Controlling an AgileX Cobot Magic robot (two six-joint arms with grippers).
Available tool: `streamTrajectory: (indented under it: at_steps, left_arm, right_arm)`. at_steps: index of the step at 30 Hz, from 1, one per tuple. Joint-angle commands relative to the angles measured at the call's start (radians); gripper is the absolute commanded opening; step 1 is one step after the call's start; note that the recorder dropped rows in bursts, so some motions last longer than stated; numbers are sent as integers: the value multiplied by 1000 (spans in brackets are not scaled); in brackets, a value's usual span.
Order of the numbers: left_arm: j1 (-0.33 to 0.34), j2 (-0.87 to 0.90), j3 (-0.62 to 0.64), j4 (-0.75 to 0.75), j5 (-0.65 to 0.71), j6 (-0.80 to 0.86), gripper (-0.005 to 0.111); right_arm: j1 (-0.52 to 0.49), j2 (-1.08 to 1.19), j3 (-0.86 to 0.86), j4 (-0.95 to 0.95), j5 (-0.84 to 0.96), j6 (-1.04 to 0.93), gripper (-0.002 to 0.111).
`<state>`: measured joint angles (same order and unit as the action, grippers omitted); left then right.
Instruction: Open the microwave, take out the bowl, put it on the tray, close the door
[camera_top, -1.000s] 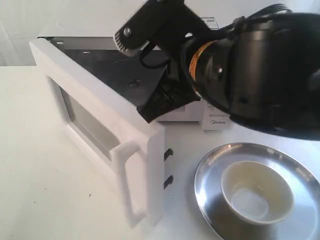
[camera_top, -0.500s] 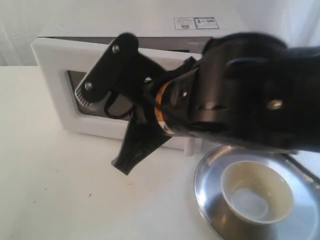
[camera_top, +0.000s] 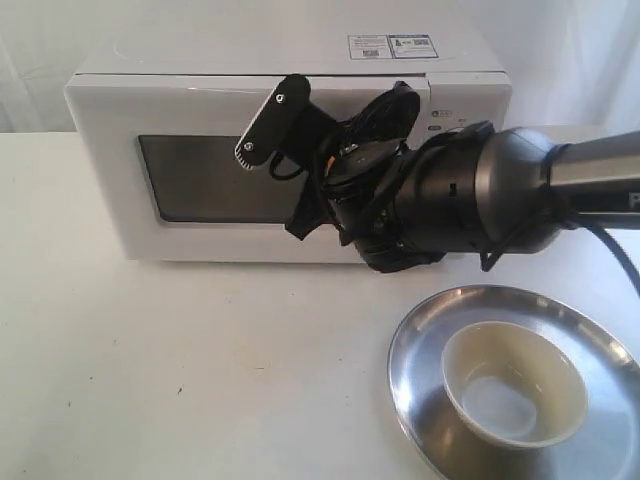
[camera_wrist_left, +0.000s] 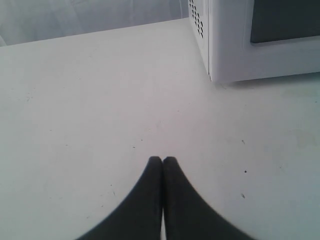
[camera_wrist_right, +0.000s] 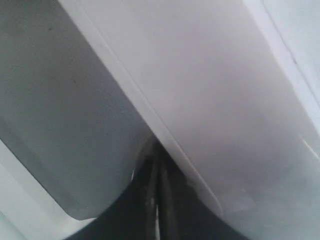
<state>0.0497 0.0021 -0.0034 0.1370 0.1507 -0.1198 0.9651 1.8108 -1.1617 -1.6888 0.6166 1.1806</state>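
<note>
Right end effector (camera_wrist_right: 159, 150): fingers pinched together, nothing held, tips touching the door (camera_top: 200, 180) at the window's edge. Left end effector (camera_wrist_left: 162, 161): clenched, empty, above bare counter (camera_wrist_left: 75, 125) beside the microwave (camera_top: 290, 55). Door looks flush with the cabinet. Bowl (camera_top: 515, 395) sits in the tray (camera_top: 420, 335), in front of the microwave. Treat the door as stiff and latch-sprung: you push flat on its handle side, not the window. Bowl is likely light, brittle and slippery on steel.

Exterior faces the microwave (camera_top: 105, 170) front; wrist views (right nearest) share it.
</note>
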Motion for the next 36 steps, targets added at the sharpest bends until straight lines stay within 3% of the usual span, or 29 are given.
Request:
streamTrajectory:
  at_steps: [1, 6, 9, 13, 18, 21, 25, 30, 36]
  left_arm:
    - [-2, -2, 3, -2, -2, -5, 0]
    - [-2, -2, 3, -2, -2, -5, 0]
    - [-2, -2, 3, -2, -2, -5, 0]
    - [-2, -2, 3, -2, -2, -5, 0]
    - [-2, -2, 3, -2, -2, -5, 0]
    - [-2, -2, 3, -2, -2, -5, 0]
    - [-2, -2, 3, -2, -2, -5, 0]
    - [-2, -2, 3, -2, -2, -5, 0]
    - [-2, -2, 3, -2, -2, -5, 0]
  right_arm:
    - [-71, 31, -58, -56, 126, 38, 0]
    - [-20, -44, -39, 35, 6, 36, 0]
    - [94, -210, 7, 103, -279, 36, 0]
    - [248, -478, 150, 192, -304, 41, 0]
    - [337, -738, 342, 341, -267, 57, 0]
    - [361, -876, 470, 479, -238, 59, 0]
    - [363, -1019, 658, 508, -266, 151, 0]
    - [363, -1119, 829, 508, -315, 587, 0]
    - [363, -1131, 846, 429, -232, 656, 0]
